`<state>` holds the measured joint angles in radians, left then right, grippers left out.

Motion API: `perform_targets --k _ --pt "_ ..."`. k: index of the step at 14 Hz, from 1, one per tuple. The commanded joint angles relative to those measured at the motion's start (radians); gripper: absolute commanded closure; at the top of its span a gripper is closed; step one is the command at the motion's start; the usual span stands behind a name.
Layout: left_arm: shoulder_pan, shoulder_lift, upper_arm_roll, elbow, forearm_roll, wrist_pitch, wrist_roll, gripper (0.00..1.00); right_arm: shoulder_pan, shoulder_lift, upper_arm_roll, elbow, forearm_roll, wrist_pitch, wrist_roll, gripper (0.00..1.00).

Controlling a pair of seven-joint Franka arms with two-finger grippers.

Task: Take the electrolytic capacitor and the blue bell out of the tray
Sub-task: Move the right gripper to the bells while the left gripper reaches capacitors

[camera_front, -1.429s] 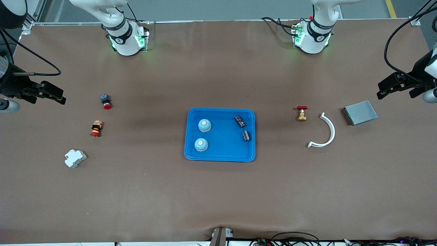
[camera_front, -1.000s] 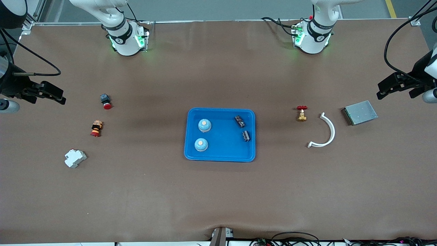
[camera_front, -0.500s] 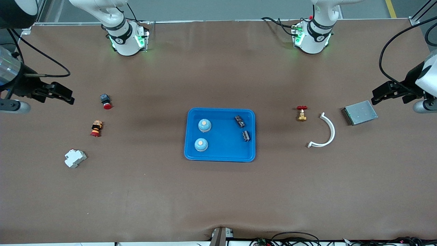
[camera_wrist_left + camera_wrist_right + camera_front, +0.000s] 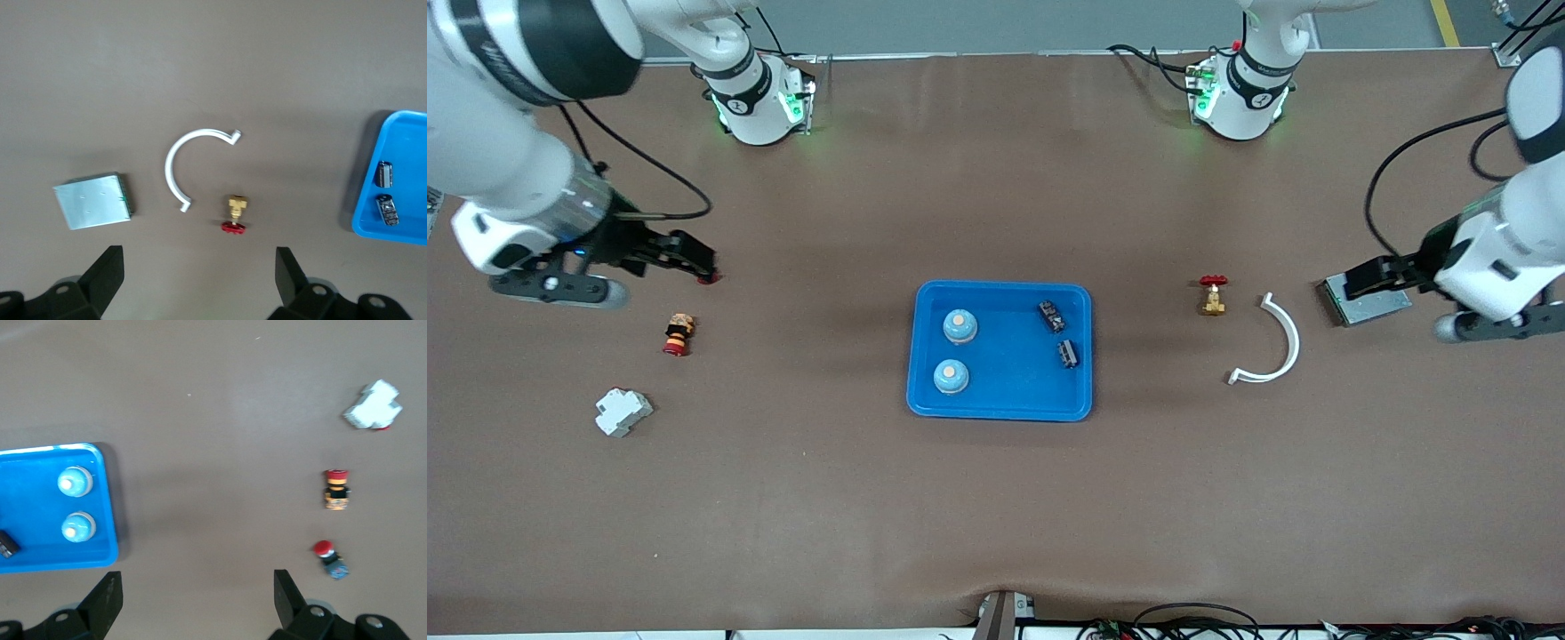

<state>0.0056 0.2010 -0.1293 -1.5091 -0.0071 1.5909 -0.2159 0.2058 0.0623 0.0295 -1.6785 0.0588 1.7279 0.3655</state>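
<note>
I find the tray (image 4: 1000, 402) at mid-table holding two blue bells (image 4: 959, 327) toward the right arm's end and two dark capacitors (image 4: 1052, 316) toward the left arm's. I judge the bells to be hard, smooth domes, best pinched low across the base; the capacitors look light and liable to roll, best gripped across the body. Right gripper (image 4: 694, 258) hangs over a small blue-and-black toy figure with a red end (image 4: 328, 558), fingers apart and empty. Left gripper (image 4: 1365, 278) hangs over the grey box (image 4: 1378, 305), likewise spread.
</note>
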Motion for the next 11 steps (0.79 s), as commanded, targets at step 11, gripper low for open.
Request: perform_targets --k 11 --pt "-0.174 0.185 -0.004 0.018 -0.108 0.268 -0.459 0.00 0.300 0.267 -0.011 -0.053 0.001 0.358 0.418 0.00"
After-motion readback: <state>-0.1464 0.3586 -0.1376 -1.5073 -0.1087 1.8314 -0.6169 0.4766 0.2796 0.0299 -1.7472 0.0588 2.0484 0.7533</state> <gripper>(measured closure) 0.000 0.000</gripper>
